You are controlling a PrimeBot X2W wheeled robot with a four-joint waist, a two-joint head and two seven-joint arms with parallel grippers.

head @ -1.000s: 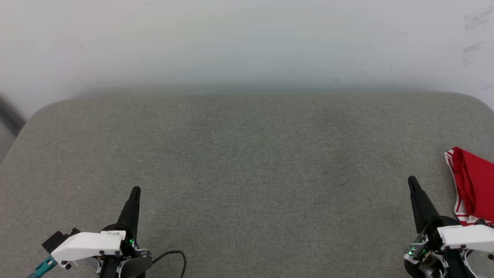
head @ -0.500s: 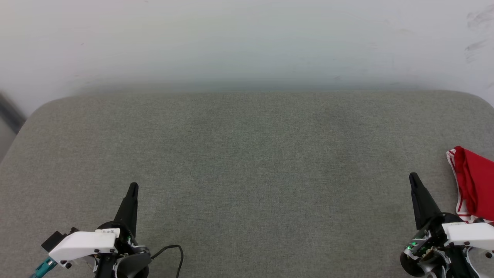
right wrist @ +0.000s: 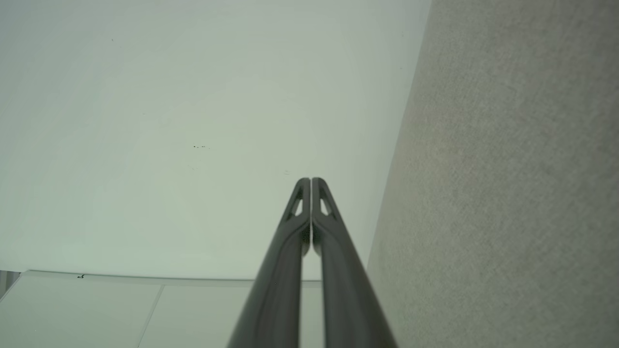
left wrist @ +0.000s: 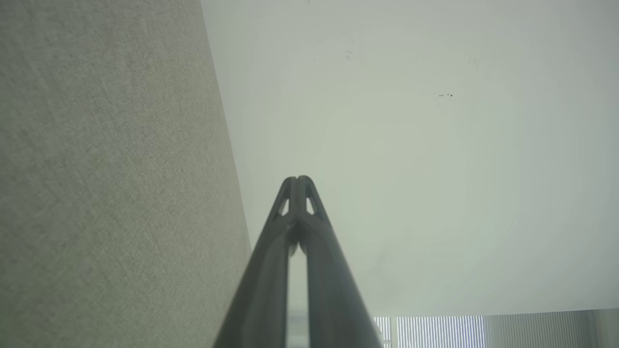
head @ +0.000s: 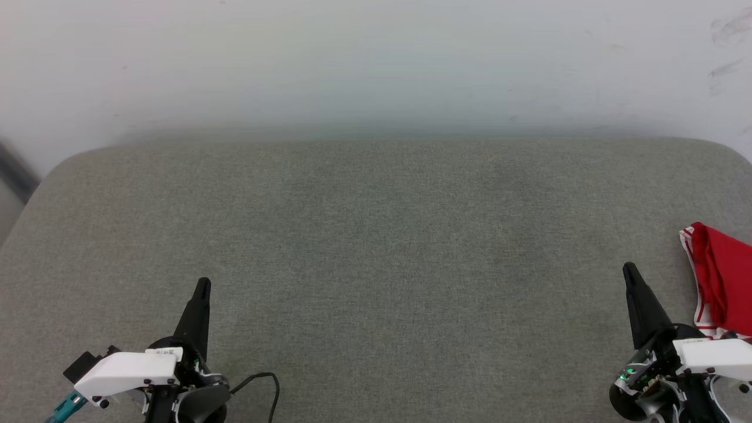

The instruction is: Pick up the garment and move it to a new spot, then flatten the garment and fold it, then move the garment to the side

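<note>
Two grippers are showing at the bottom of the head view, both clenched on nothing. The left gripper (head: 202, 286) is pointing up at the lower left and the right gripper (head: 628, 270) at the lower right. In each wrist view the two dark fingers are pressing together at the tips, with no cloth between them.

One grey-green padded surface (head: 376, 247) is spreading under both arms, its left and right sides running out of frame. One pale wall (head: 376, 59) is rising behind it, carrying a few faint scuffs at the upper right.

One garment (head: 724, 276) is lying on the surface at the right edge of the head view, just beside the right gripper and apart from its fingers. A bunched red part with red-white striped trim is showing. The frame is cutting off the rest, so any lettering is staying out of sight, and the cloth is perhaps doubled over on itself.

One black cable (head: 265, 379) is looping by the left wrist, both ends hidden.
</note>
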